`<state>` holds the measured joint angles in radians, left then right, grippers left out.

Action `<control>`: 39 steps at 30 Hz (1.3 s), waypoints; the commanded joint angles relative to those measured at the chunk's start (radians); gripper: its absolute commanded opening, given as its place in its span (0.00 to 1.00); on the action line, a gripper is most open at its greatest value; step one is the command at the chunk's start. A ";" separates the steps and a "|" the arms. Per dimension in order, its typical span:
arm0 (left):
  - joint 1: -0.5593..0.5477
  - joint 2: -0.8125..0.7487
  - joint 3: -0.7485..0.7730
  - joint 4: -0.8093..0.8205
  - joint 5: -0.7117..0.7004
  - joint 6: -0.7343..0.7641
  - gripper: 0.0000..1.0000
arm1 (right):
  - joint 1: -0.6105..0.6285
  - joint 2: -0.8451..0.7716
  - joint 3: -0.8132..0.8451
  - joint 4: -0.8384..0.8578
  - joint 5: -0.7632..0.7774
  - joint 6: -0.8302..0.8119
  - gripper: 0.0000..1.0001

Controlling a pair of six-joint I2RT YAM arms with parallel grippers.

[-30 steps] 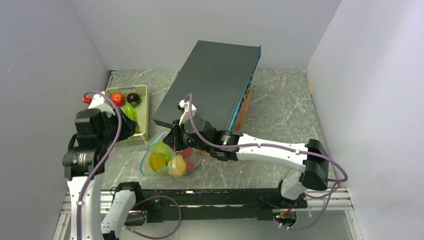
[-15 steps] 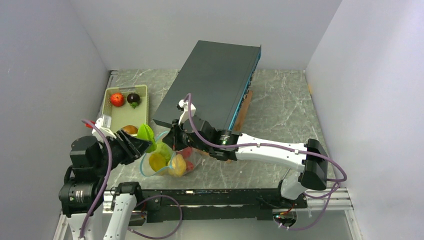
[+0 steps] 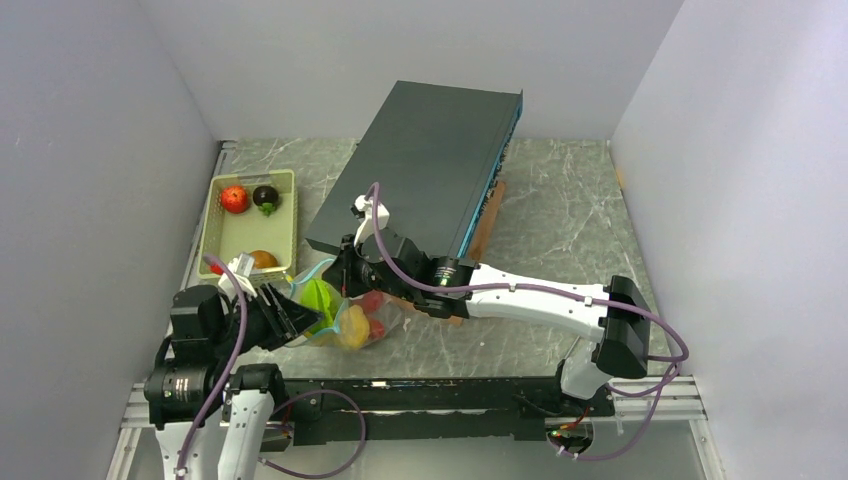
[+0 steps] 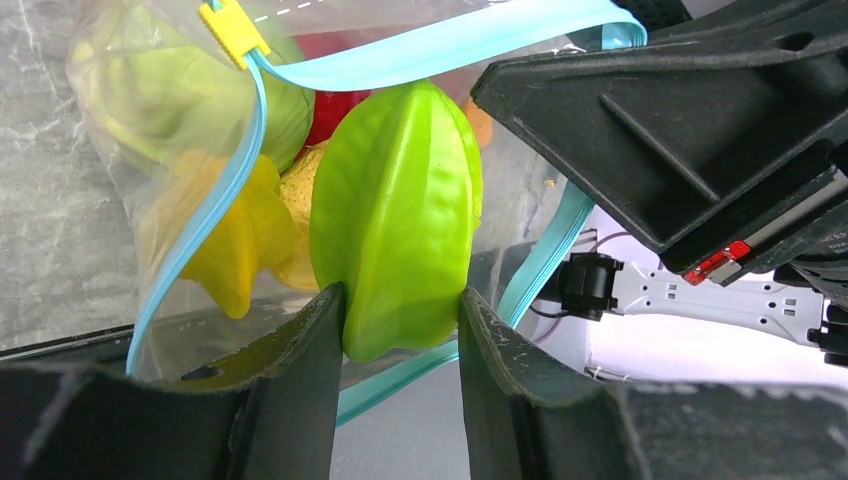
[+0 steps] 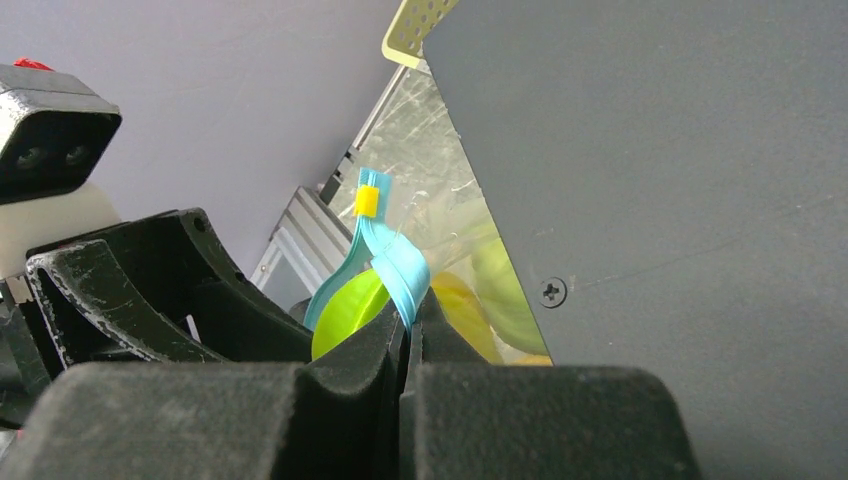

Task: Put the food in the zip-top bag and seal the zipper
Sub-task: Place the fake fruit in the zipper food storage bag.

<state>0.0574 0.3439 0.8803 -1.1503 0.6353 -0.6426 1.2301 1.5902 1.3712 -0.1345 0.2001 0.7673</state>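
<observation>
The clear zip-top bag (image 3: 385, 318) lies at the table's near middle with yellow (image 4: 225, 235), green and red food inside. Its teal zipper (image 4: 440, 40) carries a yellow slider (image 4: 232, 27). My left gripper (image 4: 400, 315) is shut on a bright green starfruit (image 4: 400, 215) and holds it at the bag's mouth; it also shows in the top view (image 3: 318, 298). My right gripper (image 5: 408, 325) is shut on the zipper strip (image 5: 398, 265) and holds the mouth up. A red fruit (image 3: 234, 198), a dark purple one (image 3: 266, 196) and an orange-brown one (image 3: 263, 259) lie in the basket (image 3: 232, 232).
A big dark slab (image 3: 425, 165) with a blue edge leans at the back middle, right behind the bag, over a brown board (image 3: 487, 228). Grey walls close in left, back and right. The arms' base rail (image 3: 420, 395) runs along the near edge.
My left gripper has carried the green starfruit from the basket down and right to the bag's mouth. My right gripper has kept hold of the zipper, barely moving.
</observation>
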 commanded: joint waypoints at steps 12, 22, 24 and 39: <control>0.000 0.008 -0.019 0.059 0.058 0.041 0.64 | -0.068 0.034 0.010 -0.030 0.073 0.013 0.00; -0.001 0.061 0.109 0.001 -0.082 0.098 0.72 | -0.069 0.031 -0.004 -0.023 0.073 0.012 0.00; -0.001 0.068 0.142 -0.013 -0.131 0.103 0.72 | -0.067 0.031 -0.004 -0.024 0.075 0.011 0.00; -0.001 0.186 0.247 0.039 -0.650 0.103 0.84 | -0.071 0.021 -0.021 -0.020 0.072 0.006 0.00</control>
<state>0.0574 0.4774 1.1095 -1.1812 0.1726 -0.5377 1.2297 1.5906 1.3716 -0.1341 0.1993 0.7704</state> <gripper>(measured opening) 0.822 0.007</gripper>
